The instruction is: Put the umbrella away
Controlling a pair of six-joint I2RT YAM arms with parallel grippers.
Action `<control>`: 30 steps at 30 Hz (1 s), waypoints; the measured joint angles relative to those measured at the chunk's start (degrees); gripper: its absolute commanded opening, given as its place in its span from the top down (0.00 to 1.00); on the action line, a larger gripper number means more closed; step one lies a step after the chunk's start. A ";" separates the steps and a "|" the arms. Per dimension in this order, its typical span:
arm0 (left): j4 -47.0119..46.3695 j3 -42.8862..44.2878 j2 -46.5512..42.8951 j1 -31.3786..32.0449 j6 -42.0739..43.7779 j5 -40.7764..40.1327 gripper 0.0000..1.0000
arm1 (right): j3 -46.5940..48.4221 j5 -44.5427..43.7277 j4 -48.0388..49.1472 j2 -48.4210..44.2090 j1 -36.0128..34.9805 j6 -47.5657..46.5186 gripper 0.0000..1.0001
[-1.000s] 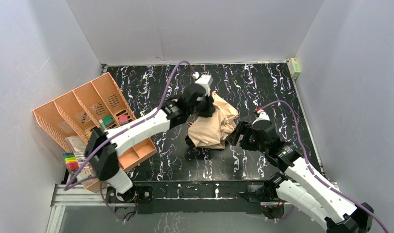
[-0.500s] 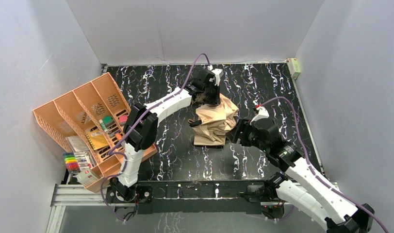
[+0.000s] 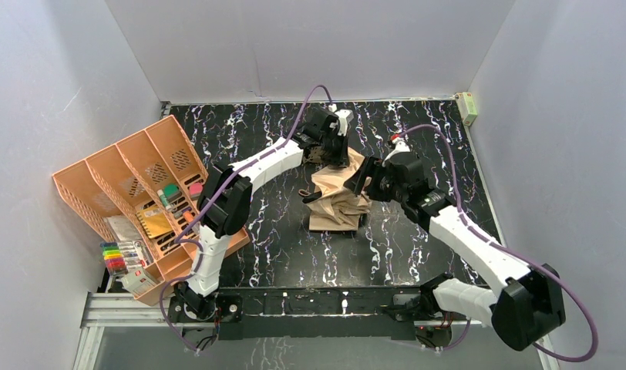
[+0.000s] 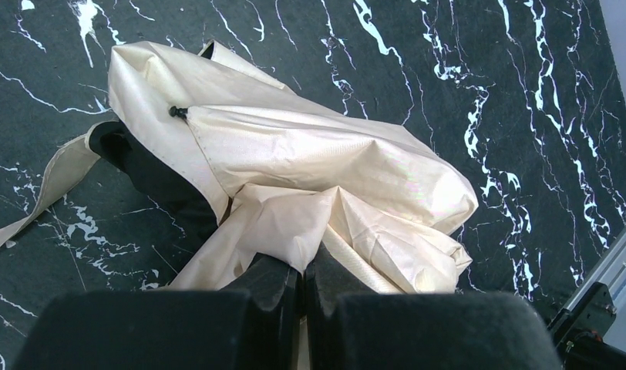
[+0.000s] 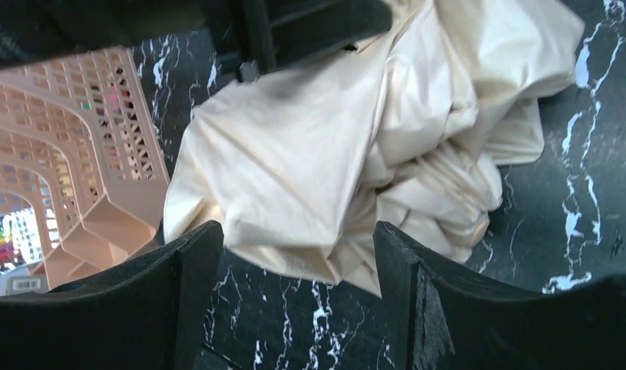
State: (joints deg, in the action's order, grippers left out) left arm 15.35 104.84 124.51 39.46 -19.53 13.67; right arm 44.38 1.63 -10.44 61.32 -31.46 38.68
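The umbrella (image 3: 339,196) lies collapsed in a crumpled tan bundle at the middle of the bench (image 3: 418,131). Its long axis runs roughly from 12 to 6 o'clock in the overhead view. The left arm (image 3: 256,166) reaches to the 12 o'clock end, where its jaws are pressed together on a fold of canopy, as the left wrist view shows.

The right arm (image 3: 464,231) comes in from about 3 o'clock, nearly square to that axis. Its jaws are spread wide with nothing between them, and the right wrist view shows the bundle just ahead of the gap, filling it.

The orange organizer (image 3: 132,177) stands well apart at 9 o'clock. Judging from this, the coming move turns on the right jaws advancing toward 9 o'clock and closing across the bundle's narrow width.
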 measured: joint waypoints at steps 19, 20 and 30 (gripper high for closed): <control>-0.37 0.17 0.04 -2.51 -1.55 2.03 0.70 | 3.02 12.96 10.91 19.12 9.73 1.44 0.82; -0.35 0.15 -0.07 -2.86 -1.66 1.99 0.66 | 2.82 13.40 11.72 19.50 10.38 1.79 0.88; -4.70 -21.09 -22.47 -5.46 -2.58 -0.42 0.05 | 2.45 15.28 16.83 22.86 15.58 6.45 1.00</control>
State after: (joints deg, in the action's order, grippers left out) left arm 10.66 83.74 102.04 34.00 -22.11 13.26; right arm 46.83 16.91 6.39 84.18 -15.88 45.12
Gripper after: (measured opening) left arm 0.856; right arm 0.017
